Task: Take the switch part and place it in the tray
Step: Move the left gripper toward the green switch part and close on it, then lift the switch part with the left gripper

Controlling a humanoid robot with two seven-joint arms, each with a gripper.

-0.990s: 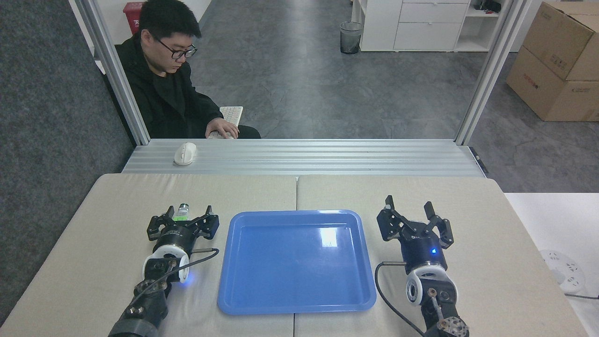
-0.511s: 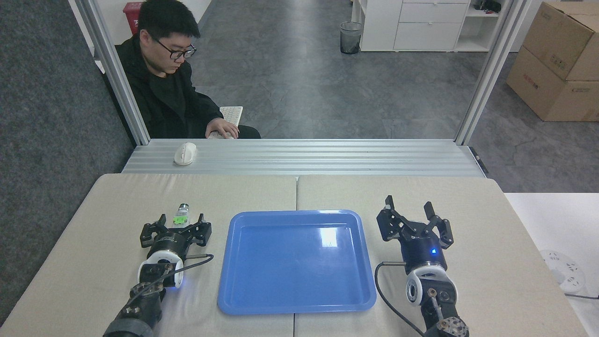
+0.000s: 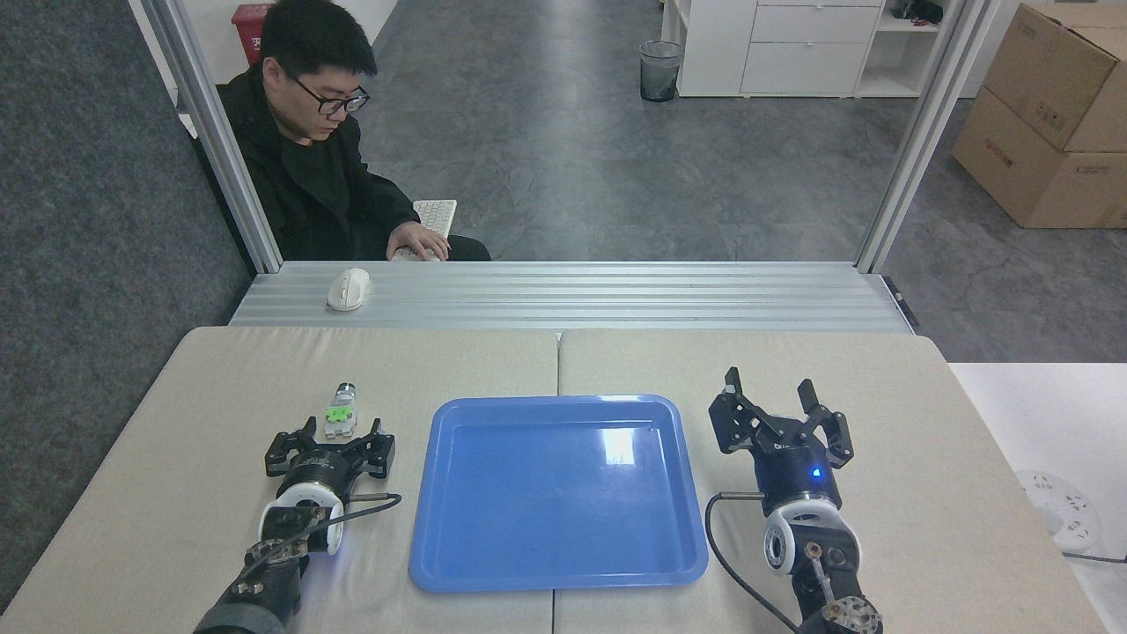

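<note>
Switch part lies on the beige table, left of the tray and apart from it, silver-black end pointing away from the robot. Its near white end sits level with the fingertips of the left gripper; contact there is too small to make out. Left gripper jaws are spread wide, one fingertip either side of the part's near end, nothing clamped. Left arm is cut off by the lower edge.

Right gripper stands right of the tray, jaws apart and empty, blue light on its body. Its arm also runs out of view at the bottom.

Tray holds nothing but a window glare.

Person sits beyond the metal rail, one hand on a keyboard partly hidden by the rail. Mouse rests on the rail.
</note>
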